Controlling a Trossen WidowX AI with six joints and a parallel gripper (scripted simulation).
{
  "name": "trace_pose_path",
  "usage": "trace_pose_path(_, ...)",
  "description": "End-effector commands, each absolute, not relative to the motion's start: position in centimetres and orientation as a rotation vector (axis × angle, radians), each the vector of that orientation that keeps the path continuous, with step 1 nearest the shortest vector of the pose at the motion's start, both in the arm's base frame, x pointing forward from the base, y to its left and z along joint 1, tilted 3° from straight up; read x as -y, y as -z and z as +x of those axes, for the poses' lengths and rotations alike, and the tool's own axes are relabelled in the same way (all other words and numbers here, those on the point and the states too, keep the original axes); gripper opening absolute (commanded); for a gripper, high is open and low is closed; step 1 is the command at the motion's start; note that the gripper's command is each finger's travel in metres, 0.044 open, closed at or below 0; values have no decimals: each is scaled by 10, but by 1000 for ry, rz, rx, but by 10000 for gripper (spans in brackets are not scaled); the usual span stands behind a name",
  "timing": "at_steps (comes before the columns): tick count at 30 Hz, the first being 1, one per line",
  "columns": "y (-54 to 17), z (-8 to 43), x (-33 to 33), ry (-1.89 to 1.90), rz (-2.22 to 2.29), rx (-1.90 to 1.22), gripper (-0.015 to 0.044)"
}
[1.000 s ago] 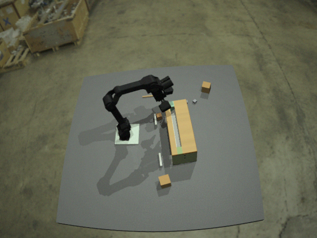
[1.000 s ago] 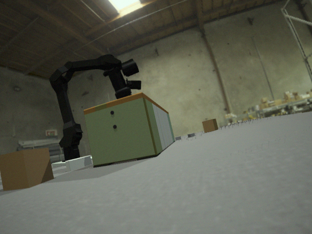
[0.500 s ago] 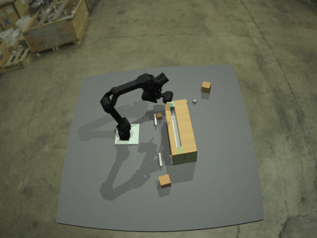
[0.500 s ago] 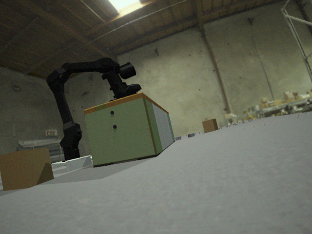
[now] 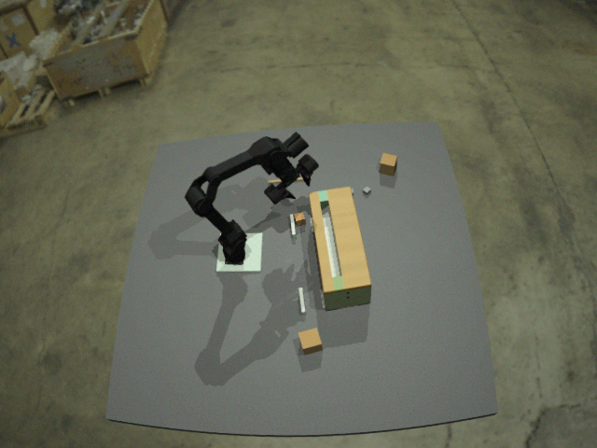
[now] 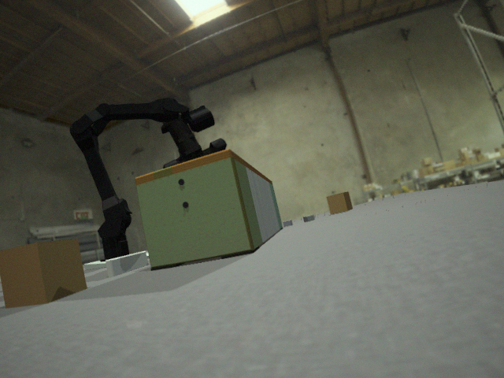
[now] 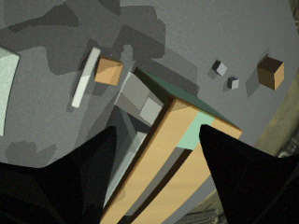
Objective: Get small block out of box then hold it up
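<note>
The clear-fronted box (image 5: 354,231) (image 6: 190,224) (image 7: 187,182) stands upright, with an orange wooden top, a long slot and green ends. A small orange block (image 5: 299,219) (image 7: 108,71) lies on the table outside the box's front, right beside a short white bar (image 5: 292,225) (image 7: 86,79). No block shows through the slot or the visible part of the front; much of the inside is hidden. My gripper (image 5: 300,189) (image 7: 159,131) is open with nothing between its fingers. It hangs tilted above the far front corner of the box, higher than the small block and off to one side of it.
A second white bar (image 5: 301,300) (image 6: 127,263) lies near the box's near end. Larger orange cubes stand in front (image 5: 310,341) and at the back right (image 5: 388,163). Small grey cubes (image 7: 220,68) (image 7: 233,83) lie behind the box. A thin wooden stick (image 5: 273,181) lies beyond the arm.
</note>
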State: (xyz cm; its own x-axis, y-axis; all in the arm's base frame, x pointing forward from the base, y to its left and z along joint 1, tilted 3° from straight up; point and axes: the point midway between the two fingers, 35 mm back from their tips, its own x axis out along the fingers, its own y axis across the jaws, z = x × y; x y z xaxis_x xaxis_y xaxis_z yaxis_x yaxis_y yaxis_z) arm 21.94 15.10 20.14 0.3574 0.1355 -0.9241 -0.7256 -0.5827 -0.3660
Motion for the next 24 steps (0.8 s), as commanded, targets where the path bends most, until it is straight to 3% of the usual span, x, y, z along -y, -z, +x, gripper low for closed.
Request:
trace_pose_path(1,-201,209,-151,-1605,-2635,102,285)
trace_pose_path(5,-201,208,-152,-1645,-2758,229,285)
trace_pose_path(24,-201,208,-152,-1645,-2758,229,285)
